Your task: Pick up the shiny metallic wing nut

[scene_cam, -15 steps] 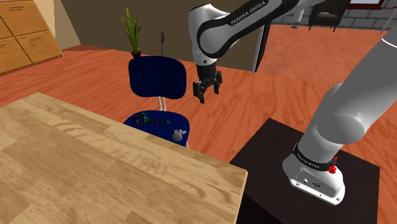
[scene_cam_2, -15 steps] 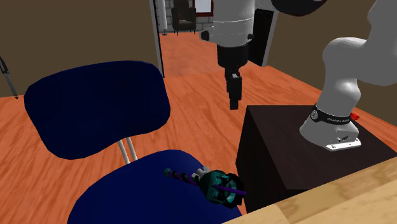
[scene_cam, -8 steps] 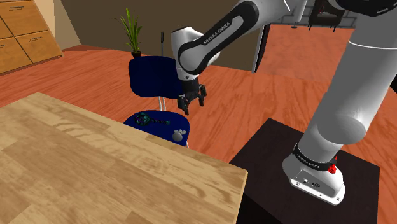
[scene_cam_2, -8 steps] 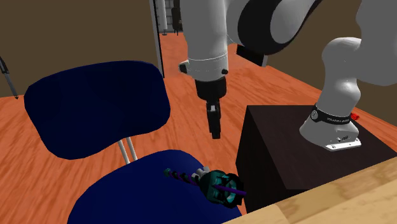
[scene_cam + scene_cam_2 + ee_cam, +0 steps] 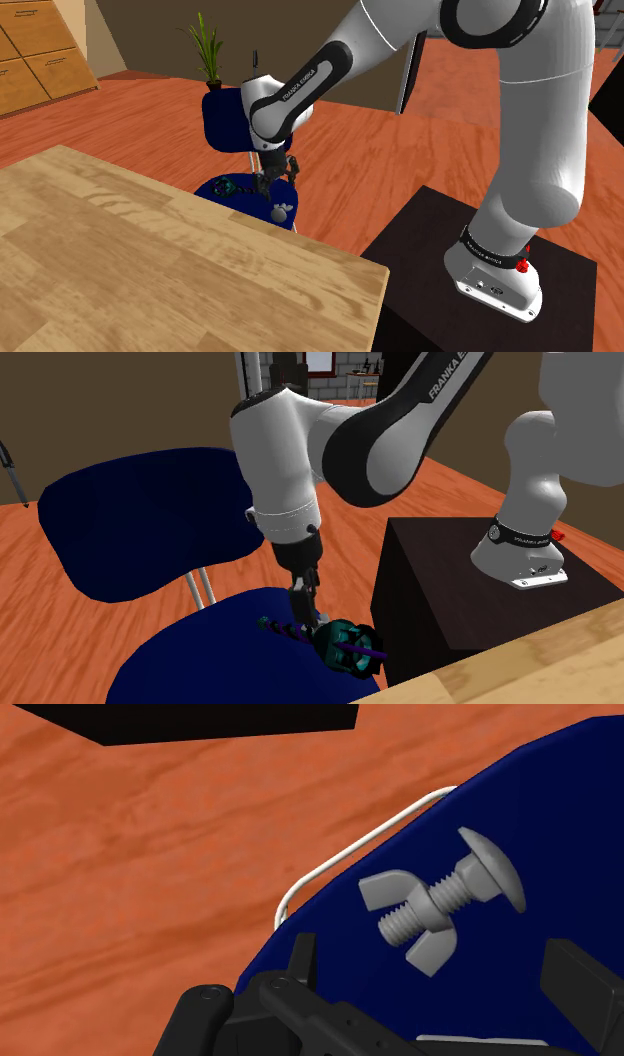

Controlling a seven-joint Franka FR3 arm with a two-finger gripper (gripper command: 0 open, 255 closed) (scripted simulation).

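Pincer (image 5: pixel 440 959) gapes; arm (image 5: pixel 400 422) reads FRANKA.

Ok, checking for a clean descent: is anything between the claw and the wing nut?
No: in the wrist view, bare blue chair seat lies between the open claw and the wing nut on its bolt.

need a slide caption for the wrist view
Open pincer poised over a grey wing nut threaded on its bolt, lying on a dark blue chair seat.
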